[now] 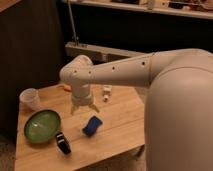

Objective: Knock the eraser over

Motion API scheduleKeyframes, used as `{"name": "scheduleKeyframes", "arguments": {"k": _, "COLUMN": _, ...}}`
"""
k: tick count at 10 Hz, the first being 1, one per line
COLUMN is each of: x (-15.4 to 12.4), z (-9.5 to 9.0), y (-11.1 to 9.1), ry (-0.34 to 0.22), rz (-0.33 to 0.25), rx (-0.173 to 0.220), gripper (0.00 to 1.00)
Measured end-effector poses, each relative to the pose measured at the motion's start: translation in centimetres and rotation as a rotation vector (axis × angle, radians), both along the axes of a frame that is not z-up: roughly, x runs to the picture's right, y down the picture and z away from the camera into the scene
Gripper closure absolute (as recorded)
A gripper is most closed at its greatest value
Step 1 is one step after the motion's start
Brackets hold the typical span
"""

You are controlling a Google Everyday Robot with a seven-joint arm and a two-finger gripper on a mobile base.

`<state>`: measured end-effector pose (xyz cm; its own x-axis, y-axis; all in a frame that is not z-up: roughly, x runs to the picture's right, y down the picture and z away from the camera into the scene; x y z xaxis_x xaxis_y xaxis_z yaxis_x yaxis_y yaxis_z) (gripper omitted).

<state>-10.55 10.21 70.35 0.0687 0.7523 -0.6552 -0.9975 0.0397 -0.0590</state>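
The eraser is a small deep-blue block lying on the wooden table, a little right of the table's middle. My gripper hangs from the white arm just above and to the left of the eraser, pointing down at the table, not touching the eraser. Nothing shows between its fingers.
A green bowl sits at the left of the table. A black ring-shaped band lies near the front edge. A clear plastic cup stands at the far left. A small white tube-like object stands behind the arm. My white body fills the right side.
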Motion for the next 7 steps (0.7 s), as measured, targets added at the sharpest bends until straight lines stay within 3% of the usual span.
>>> {"name": "scheduleKeyframes", "arguments": {"k": 2, "x": 0.1, "z": -0.4, "y": 0.1, "ry": -0.017, "rz": 0.005, "rx": 0.0, "gripper": 0.26}}
{"name": "scheduleKeyframes", "arguments": {"k": 3, "x": 0.2, "z": -1.3, "y": 0.5, "ry": -0.065, "rz": 0.033, "rx": 0.001, "gripper": 0.26}}
{"name": "scheduleKeyframes", "arguments": {"k": 6, "x": 2.3, "z": -4.1, "y": 3.6, "ry": -0.33, "rz": 0.207, "rx": -0.006, "gripper": 0.45}}
{"name": "scheduleKeyframes", "arguments": {"k": 7, "x": 2.7, "z": -5.2, "y": 5.5, "ry": -0.478, "rz": 0.287, "rx": -0.012, "gripper": 0.59}}
